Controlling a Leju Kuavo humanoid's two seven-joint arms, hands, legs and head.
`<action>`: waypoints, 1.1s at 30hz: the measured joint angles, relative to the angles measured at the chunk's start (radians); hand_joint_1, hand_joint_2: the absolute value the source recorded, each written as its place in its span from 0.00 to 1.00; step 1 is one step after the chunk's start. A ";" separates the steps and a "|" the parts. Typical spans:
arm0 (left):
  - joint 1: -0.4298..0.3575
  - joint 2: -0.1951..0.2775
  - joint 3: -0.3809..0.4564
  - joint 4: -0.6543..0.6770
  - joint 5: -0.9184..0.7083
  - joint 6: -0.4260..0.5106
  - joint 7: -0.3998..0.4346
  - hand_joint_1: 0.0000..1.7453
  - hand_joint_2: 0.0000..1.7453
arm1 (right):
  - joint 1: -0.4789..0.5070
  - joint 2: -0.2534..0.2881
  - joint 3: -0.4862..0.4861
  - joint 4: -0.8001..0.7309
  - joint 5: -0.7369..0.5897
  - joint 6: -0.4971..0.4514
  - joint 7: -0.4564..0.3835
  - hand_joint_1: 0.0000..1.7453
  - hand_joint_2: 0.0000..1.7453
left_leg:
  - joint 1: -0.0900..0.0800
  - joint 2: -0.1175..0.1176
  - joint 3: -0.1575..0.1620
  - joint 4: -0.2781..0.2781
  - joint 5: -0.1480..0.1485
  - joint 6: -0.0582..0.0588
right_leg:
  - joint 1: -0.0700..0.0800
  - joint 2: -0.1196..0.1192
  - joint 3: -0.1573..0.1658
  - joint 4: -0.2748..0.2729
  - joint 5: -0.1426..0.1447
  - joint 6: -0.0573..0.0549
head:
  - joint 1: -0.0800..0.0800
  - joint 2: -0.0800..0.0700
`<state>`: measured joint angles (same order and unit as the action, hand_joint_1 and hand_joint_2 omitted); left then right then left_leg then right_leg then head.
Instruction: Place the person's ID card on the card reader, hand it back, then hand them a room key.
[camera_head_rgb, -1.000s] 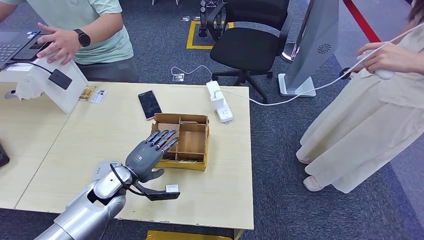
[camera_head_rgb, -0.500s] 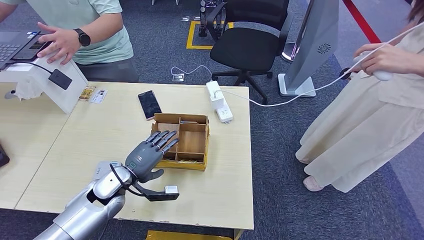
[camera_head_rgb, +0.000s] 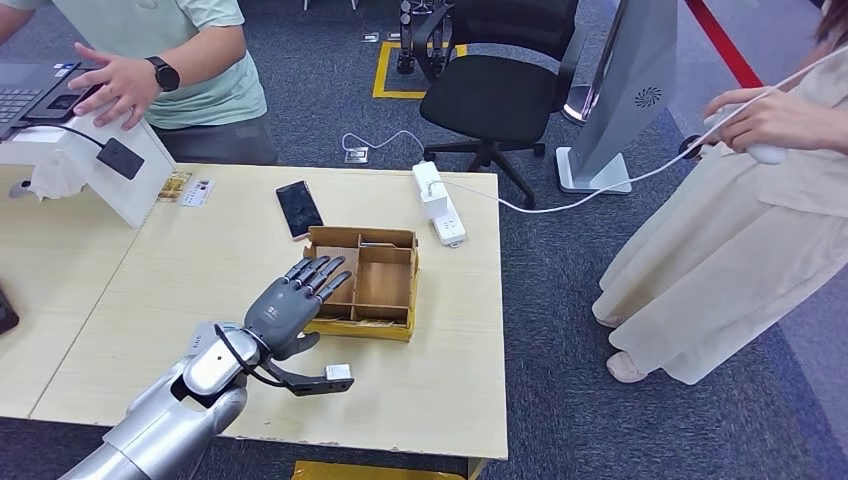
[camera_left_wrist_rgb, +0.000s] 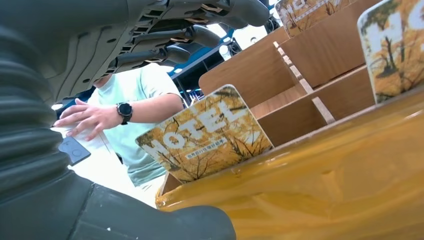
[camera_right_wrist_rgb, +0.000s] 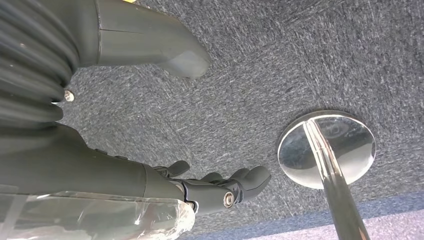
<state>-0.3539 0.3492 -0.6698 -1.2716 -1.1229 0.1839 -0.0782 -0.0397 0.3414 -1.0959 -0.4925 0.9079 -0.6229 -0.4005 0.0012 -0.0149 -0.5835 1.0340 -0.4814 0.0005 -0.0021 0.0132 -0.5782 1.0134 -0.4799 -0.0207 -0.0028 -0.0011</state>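
A wooden divided box (camera_head_rgb: 378, 282) stands on the light table (camera_head_rgb: 200, 270), with hotel key cards leaning in its compartments. In the left wrist view one key card (camera_left_wrist_rgb: 205, 136) marked HOTEL leans behind the box's yellow front wall (camera_left_wrist_rgb: 320, 185), and a second key card (camera_left_wrist_rgb: 394, 50) stands further along. My left hand (camera_head_rgb: 283, 310) hovers at the box's left edge, fingers stretched over it and holding nothing. A black card reader (camera_head_rgb: 120, 157) sits on a white stand at the far left. Two small cards (camera_head_rgb: 188, 189) lie beside the stand. My right hand (camera_right_wrist_rgb: 100, 170) hangs over the carpet, fingers apart and empty.
A person in a green shirt (camera_head_rgb: 160, 60) rests a hand on a laptop behind the stand. A person in beige (camera_head_rgb: 740, 230) stands at the right holding a corded white object. A phone (camera_head_rgb: 299, 208) and a power strip (camera_head_rgb: 438, 205) lie beyond the box. An office chair (camera_head_rgb: 500, 90) stands behind the table.
My left hand has drifted slightly left along the box's edge, fingers still spread. Nothing was taken hold of.
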 joint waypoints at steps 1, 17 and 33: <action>0.000 0.000 0.002 0.001 0.000 0.001 0.000 0.00 1.00 | 0.000 0.000 0.000 0.000 0.000 0.000 0.000 0.00 1.00 | 0.000 0.000 0.000 0.000 0.000 0.000 | 0.000 0.000 0.000 0.000 0.000 0.000 | 0.000 0.000; 0.003 0.000 0.025 0.014 0.028 0.005 -0.026 0.00 1.00 | 0.000 0.000 -0.003 0.000 -0.004 0.000 0.000 0.00 1.00 | 0.000 0.000 0.000 0.000 0.000 0.000 | 0.000 0.000 0.000 0.000 0.000 0.000 | 0.000 0.000; 0.056 0.031 0.056 -0.046 0.092 -0.006 -0.060 0.91 1.00 | 0.000 0.000 -0.011 0.000 -0.018 0.000 -0.011 0.00 1.00 | 0.000 0.000 0.000 0.000 0.000 0.000 | 0.000 0.000 0.000 0.000 0.000 0.000 | 0.000 0.000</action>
<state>-0.2980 0.3799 -0.6135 -1.3171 -1.0309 0.1782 -0.1378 -0.0396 0.3414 -1.1065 -0.4925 0.8900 -0.6226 -0.4116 0.0013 -0.0150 -0.5835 1.0339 -0.4813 0.0005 -0.0020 0.0131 -0.5781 1.0138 -0.4800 -0.0208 -0.0027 -0.0011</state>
